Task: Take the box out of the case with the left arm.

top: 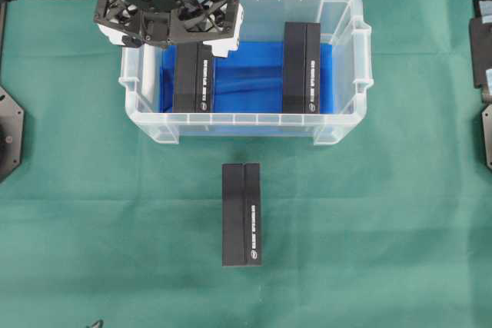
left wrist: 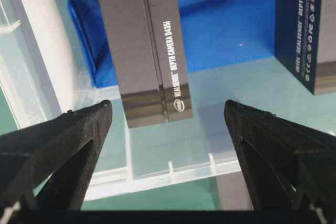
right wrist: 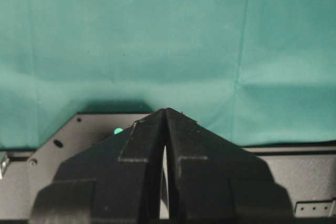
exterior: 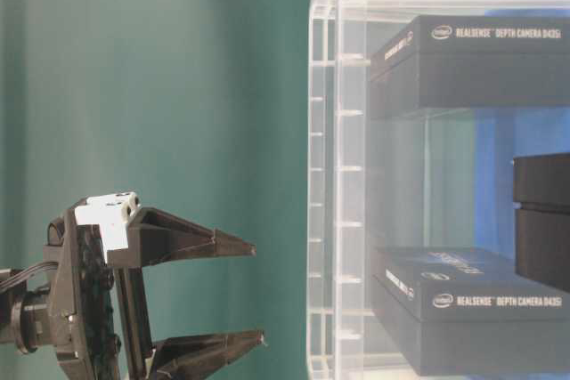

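The clear case (top: 338, 124) with a blue lining holds two black boxes: a left box (top: 192, 82) and a right box (top: 301, 67). My left gripper (top: 171, 32) hovers open over the case's far left corner, above the far end of the left box. In the left wrist view that box (left wrist: 142, 45) lies ahead between the spread fingers (left wrist: 79, 140), with the case rim (left wrist: 168, 174) below and nothing gripped. From table level the left gripper (exterior: 258, 292) stands open above the case rim (exterior: 334, 175). My right gripper (right wrist: 165, 111) is shut and empty over the green cloth.
A third black box (top: 241, 214) lies on the green cloth in front of the case. The second box (left wrist: 310, 24) in the case shows at the right of the left wrist view. The right arm (top: 483, 44) sits at the right edge of the table.
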`<action>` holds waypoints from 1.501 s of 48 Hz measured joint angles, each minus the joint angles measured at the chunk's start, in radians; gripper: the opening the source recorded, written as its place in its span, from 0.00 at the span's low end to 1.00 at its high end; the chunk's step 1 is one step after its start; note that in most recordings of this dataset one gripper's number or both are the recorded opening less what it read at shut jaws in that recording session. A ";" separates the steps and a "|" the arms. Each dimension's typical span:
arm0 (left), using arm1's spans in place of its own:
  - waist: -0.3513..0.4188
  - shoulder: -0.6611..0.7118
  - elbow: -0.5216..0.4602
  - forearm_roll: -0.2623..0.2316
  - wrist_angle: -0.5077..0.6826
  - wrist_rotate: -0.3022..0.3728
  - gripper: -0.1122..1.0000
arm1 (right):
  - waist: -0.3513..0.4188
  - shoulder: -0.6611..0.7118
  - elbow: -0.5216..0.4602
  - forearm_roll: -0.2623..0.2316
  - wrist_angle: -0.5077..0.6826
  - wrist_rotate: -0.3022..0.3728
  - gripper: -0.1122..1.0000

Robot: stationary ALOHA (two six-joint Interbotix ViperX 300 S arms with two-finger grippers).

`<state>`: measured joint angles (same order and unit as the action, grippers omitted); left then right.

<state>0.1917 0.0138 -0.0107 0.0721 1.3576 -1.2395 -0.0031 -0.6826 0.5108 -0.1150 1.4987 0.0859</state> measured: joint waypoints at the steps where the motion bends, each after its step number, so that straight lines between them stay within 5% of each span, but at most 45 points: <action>1: 0.000 0.000 -0.002 -0.002 -0.002 0.000 0.89 | 0.000 0.000 -0.002 0.002 0.000 0.000 0.12; 72: 0.000 0.012 0.038 0.002 -0.015 -0.025 0.89 | 0.000 0.000 0.000 0.000 0.000 0.002 0.12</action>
<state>0.1917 0.0261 0.0276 0.0736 1.3422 -1.2640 -0.0031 -0.6826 0.5108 -0.1150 1.4987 0.0874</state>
